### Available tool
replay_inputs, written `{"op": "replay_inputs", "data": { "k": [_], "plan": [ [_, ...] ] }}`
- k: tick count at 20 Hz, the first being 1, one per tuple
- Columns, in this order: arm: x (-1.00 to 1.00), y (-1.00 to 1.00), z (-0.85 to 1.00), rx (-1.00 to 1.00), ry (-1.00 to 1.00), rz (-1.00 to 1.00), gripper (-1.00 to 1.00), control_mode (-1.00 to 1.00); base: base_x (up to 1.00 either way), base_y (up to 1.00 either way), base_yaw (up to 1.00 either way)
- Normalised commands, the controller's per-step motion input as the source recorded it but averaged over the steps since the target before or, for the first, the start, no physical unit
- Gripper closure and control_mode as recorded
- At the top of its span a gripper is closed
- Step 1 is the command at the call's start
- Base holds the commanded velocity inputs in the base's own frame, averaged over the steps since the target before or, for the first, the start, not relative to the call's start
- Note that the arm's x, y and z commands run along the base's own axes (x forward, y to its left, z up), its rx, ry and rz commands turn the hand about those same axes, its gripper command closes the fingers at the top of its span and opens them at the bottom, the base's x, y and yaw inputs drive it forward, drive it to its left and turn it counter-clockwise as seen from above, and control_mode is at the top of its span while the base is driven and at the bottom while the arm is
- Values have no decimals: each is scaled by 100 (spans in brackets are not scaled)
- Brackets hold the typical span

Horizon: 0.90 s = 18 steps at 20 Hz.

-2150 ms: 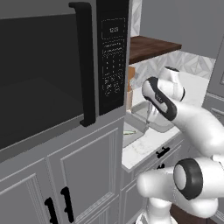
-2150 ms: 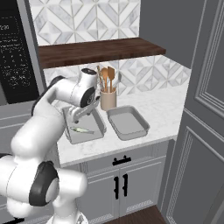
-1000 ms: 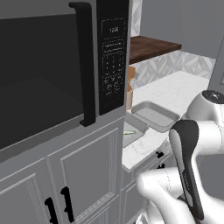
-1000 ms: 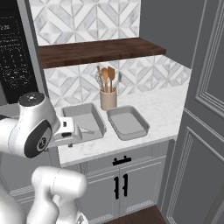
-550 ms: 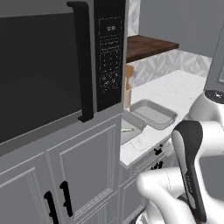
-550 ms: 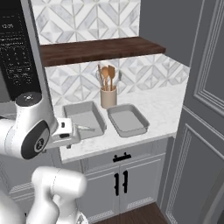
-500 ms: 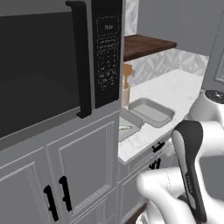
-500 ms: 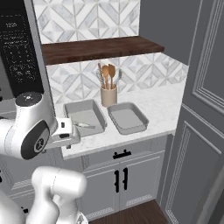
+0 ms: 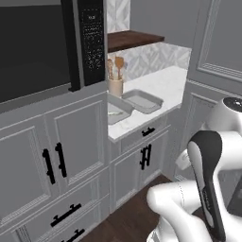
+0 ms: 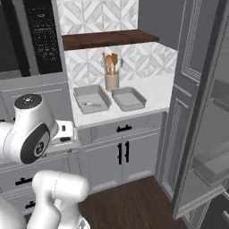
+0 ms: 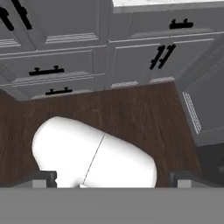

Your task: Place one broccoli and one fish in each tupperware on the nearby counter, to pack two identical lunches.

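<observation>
Jaws stand spread wide with nothing between them; your gripper points down at the dark wooden floor in front of the grey panelled cabinets, whose black bar handles sit above and ahead of the tips. The two trays are well apart from the jaws, up on the white speckled counter. The left tray holds one small pale elongated item, probably a fish, though too small to tell; the right tray looks bare. Judgement: one piece of four placed at most, so both broccoli and at least one fish remain. Both trays are shallow, light grey, rectangular, round-cornered, with a raised rim and matte finish. Behind them stands a beige utensil crock with wooden spoons.
</observation>
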Motion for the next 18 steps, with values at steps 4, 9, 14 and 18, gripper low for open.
{"op": "replay_inputs", "data": {
  "k": [4,9,14,18],
  "plan": [
    [0,0,0,0,0,0,-100,100,-99,0,-40],
    [0,0,0,0,0,0,-100,100,-56,0,-79],
    [0,0,0,0,0,0,-100,100,-15,0,-86],
    [0,0,0,0,0,0,-100,100,0,0,-96]
  ]
}}
